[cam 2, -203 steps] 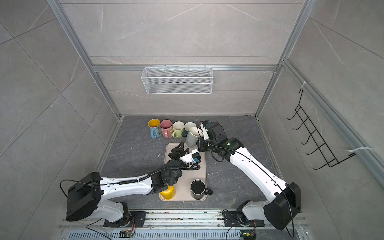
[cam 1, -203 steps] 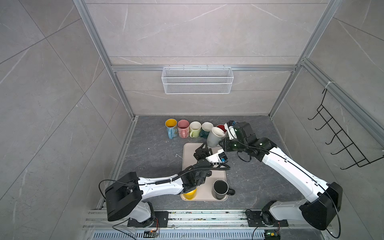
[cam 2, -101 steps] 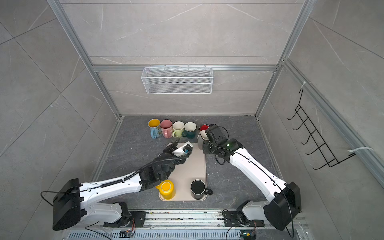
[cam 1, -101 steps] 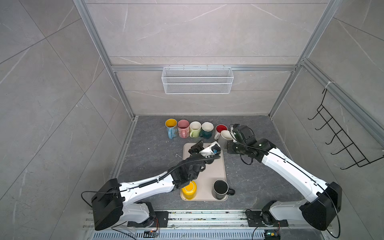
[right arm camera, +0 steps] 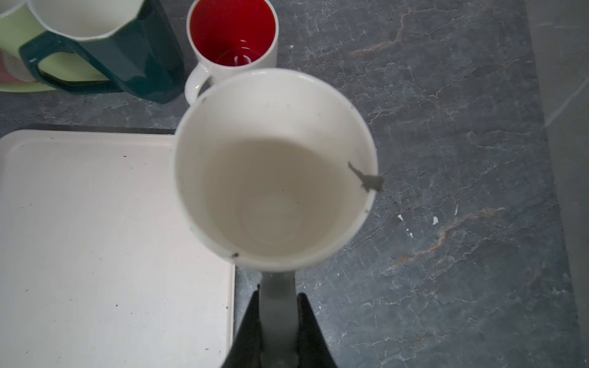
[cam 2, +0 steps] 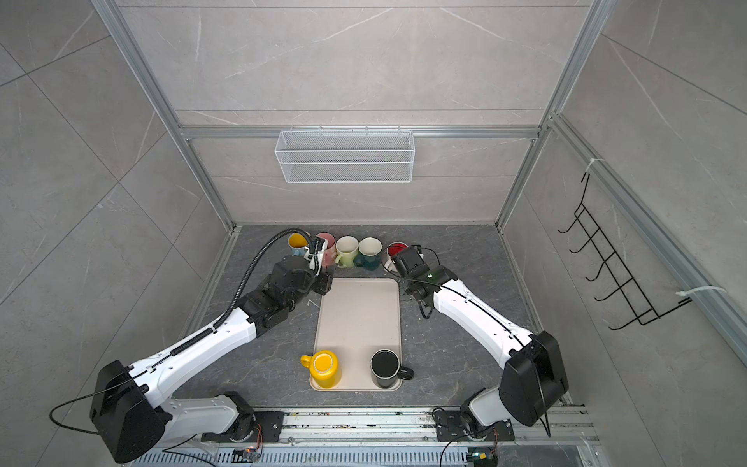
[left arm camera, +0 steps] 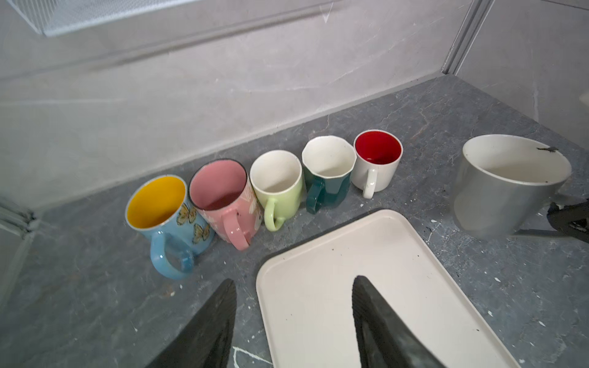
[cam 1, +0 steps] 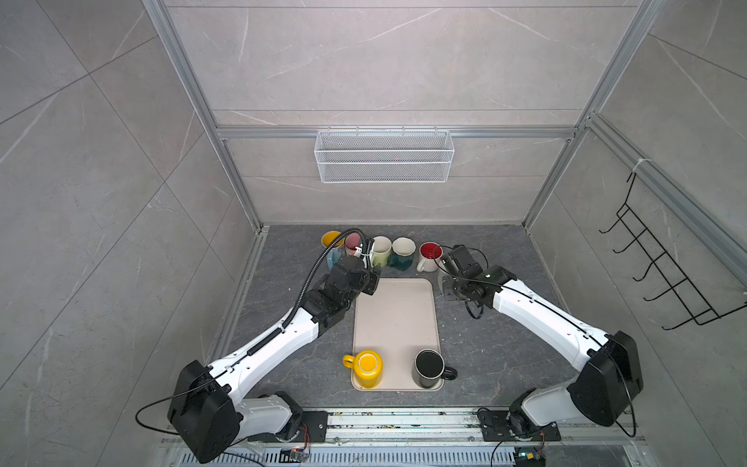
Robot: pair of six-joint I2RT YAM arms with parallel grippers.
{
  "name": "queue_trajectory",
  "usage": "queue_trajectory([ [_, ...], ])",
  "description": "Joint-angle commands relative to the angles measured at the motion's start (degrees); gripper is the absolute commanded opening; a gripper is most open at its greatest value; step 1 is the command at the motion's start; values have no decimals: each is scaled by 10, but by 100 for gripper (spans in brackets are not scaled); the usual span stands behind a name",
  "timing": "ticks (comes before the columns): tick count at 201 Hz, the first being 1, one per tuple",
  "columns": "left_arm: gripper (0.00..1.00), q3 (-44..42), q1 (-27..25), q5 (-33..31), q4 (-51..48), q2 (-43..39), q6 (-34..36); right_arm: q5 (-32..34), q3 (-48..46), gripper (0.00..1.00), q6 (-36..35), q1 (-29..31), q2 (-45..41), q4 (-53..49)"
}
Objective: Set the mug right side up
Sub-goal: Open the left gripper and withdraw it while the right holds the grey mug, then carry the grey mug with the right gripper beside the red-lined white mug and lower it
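The grey mug [right arm camera: 274, 165] with a white inside is held mouth up above the tabletop, just beside the far right corner of the beige tray [cam 1: 396, 315]. My right gripper [right arm camera: 277, 293] is shut on its handle; the left wrist view shows the same mug [left arm camera: 506, 188]. In both top views the right wrist hides most of this mug. My left gripper [left arm camera: 293, 283] is open and holds nothing, and it hovers over the tray's far left corner [cam 1: 370, 283]. A yellow mug [cam 1: 366, 366] stands bottom up on the tray's near end, with a black mug [cam 1: 428, 366] beside it.
A row of upright mugs lines the back: blue with a yellow inside [left arm camera: 159, 204], pink [left arm camera: 223, 194], light green [left arm camera: 277, 181], dark teal [left arm camera: 325, 169], white with a red inside [left arm camera: 376, 159]. A wire basket [cam 1: 384, 155] hangs on the back wall.
The left gripper has let go of the grey mug and drawn back to the tray's far left corner. The right gripper has carried the mug right and holds it upright in the air beside the tray.
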Motion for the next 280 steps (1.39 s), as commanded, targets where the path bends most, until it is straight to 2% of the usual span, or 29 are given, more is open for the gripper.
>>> queue_trajectory([
  [1, 61, 8, 23, 75, -23, 0, -87, 24, 23, 0, -17, -18, 12, 50],
  [53, 61, -22, 105, 190, -7, -22, -174, 9, 17, 0, -45, -45, 55, 121],
  [155, 62, -47, 125, 193, -2, -48, -183, 24, 36, 0, -60, -76, 136, 187],
  [280, 61, -55, 127, 177, 4, -60, -196, 7, 17, 0, -60, -107, 179, 274],
])
